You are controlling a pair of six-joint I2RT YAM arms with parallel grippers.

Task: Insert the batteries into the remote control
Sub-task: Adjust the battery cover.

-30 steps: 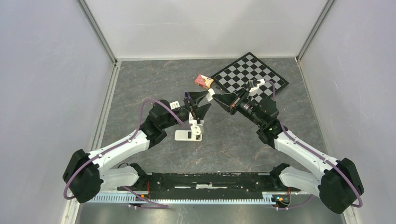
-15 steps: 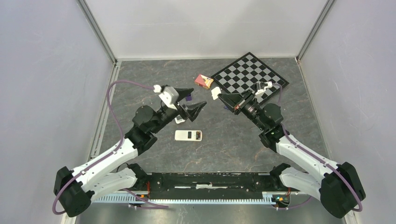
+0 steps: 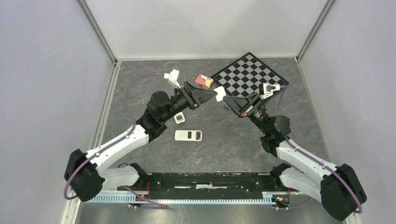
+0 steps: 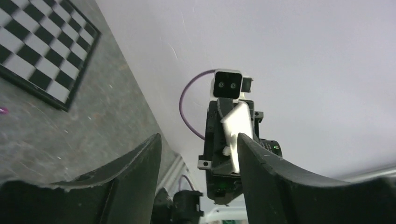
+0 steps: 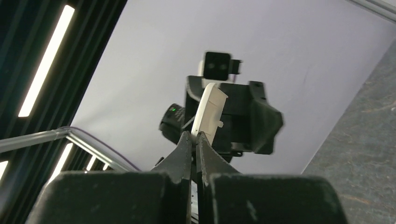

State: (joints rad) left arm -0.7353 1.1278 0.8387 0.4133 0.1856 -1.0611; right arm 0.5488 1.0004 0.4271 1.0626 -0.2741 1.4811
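Observation:
The remote control (image 3: 188,135) lies flat on the grey table, pale, with a darker bay in its back. What look like batteries show in the bay. My right gripper (image 3: 225,99) (image 5: 194,135) is raised and shut on the lower edge of a thin white cover plate (image 3: 218,94) (image 5: 208,112) with a small tab. My left gripper (image 3: 210,95) (image 4: 198,137) faces it in the air, open, its fingertips reaching the cover plate (image 4: 238,123) from the other side. The plate sits just off the left gripper's right finger (image 4: 261,168); I cannot tell whether they touch.
A second small white remote (image 3: 179,117) lies partly under the left arm. A red box (image 3: 203,81) and a checkerboard (image 3: 250,74) sit at the back. Grey walls close in the table on three sides.
The left arm has risen a little and turned in the air to meet the right gripper. The right gripper kept hold of the white plate and tilted upward.

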